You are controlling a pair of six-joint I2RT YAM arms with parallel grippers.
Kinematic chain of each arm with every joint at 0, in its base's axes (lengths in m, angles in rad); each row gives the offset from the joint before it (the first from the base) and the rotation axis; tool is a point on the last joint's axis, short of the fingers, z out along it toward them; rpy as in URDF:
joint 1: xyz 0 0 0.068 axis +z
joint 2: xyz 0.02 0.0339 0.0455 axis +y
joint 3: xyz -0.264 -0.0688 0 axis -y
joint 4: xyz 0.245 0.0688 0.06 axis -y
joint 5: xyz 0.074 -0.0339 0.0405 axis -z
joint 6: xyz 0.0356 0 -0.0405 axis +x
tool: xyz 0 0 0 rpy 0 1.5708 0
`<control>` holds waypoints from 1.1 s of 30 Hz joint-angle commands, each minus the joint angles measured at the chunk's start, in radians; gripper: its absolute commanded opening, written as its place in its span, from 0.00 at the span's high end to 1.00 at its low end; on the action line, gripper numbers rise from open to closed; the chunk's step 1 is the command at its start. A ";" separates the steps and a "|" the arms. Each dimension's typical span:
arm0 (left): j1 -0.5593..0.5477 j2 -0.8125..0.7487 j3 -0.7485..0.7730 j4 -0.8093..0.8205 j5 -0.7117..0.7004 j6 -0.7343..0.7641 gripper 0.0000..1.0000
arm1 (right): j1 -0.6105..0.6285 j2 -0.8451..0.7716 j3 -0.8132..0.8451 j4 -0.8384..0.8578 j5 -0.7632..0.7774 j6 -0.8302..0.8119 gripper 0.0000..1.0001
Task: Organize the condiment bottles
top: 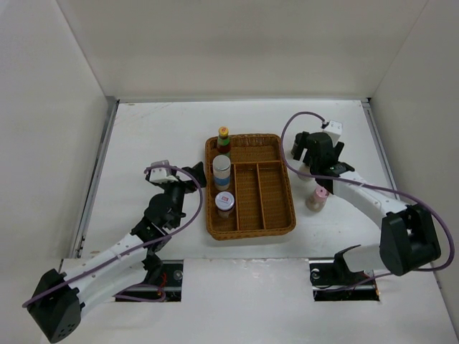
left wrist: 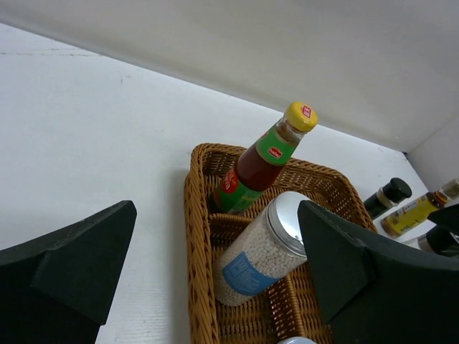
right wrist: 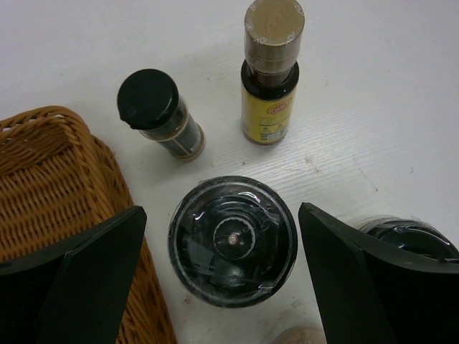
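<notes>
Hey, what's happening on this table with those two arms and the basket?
Two robot arms are sorting condiment bottles into a wicker basket. Three stand along its left side: a red sauce bottle, a jar of white beads and a small red-labelled jar. The right gripper hangs open over a black-topped grinder beside the basket, near a yellow-labelled bottle. The left gripper, open and empty, faces the basket's left side.

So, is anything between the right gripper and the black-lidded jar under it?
Nothing visible: the black-lidded jar sits centred under the open right gripper. A second dark lid crowds one finger, the wicker basket the other.
</notes>
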 commanded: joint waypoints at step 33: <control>0.126 0.013 -0.044 0.091 0.039 -0.119 0.00 | 0.562 0.063 0.190 0.322 -0.001 -0.059 0.55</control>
